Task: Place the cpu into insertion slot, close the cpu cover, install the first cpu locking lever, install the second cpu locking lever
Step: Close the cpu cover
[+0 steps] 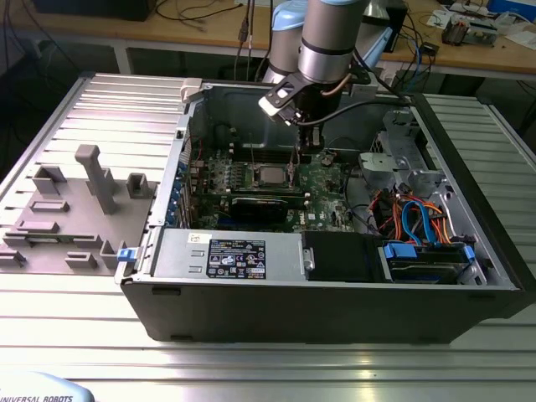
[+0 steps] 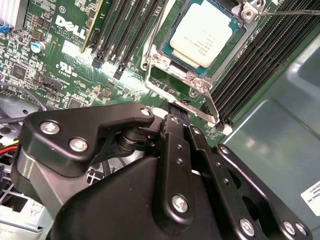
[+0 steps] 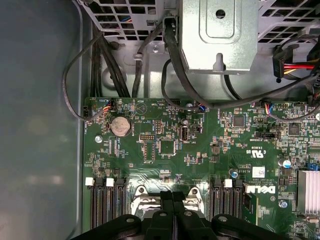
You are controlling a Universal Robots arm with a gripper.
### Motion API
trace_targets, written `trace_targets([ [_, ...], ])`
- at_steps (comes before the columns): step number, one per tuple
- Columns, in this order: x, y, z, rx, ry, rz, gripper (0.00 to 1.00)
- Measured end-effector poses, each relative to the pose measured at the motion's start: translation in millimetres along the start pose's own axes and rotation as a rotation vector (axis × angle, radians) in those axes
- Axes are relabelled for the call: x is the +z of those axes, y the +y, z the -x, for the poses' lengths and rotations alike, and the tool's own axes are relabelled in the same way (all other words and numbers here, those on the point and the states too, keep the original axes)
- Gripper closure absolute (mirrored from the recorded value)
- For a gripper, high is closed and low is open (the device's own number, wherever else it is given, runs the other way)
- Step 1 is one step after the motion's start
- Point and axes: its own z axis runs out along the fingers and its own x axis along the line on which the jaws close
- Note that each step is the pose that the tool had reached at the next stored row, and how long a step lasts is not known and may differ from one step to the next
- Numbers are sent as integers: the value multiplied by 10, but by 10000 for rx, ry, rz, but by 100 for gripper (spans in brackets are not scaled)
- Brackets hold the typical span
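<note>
The cpu (image 2: pixel 205 32), a silver-grey square, lies flat in the motherboard socket and also shows in the exterior view as the cpu (image 1: pixel 270 175). The cpu cover (image 2: pixel 175 70), a thin silvery frame, stands open on the side nearest my gripper, and the insertion slot beneath the cpu is hidden. One thin locking lever (image 2: pixel 155 42) stands up at one end of the socket, and another lever (image 2: pixel 214 107) stands up at the opposite end. My gripper (image 2: pixel 176 111) hangs just off the cover's edge, fingers pressed together. In the first wrist view the gripper (image 3: pixel 172 196) sits between two silvery cover lugs.
Black memory slots (image 2: pixel 125 30) flank the socket. A black graphics card (image 1: pixel 266 205) lies just in front of it, with the power supply (image 1: pixel 226 255) along the case front. Drive cage and cables (image 1: pixel 419 222) fill the exterior view's right. Grey fixtures (image 1: pixel 92 180) stand outside.
</note>
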Motion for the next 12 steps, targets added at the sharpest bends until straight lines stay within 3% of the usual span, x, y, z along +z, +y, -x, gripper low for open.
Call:
trace_targets([
  [12,0,-35,-1,0,0,0,89],
])
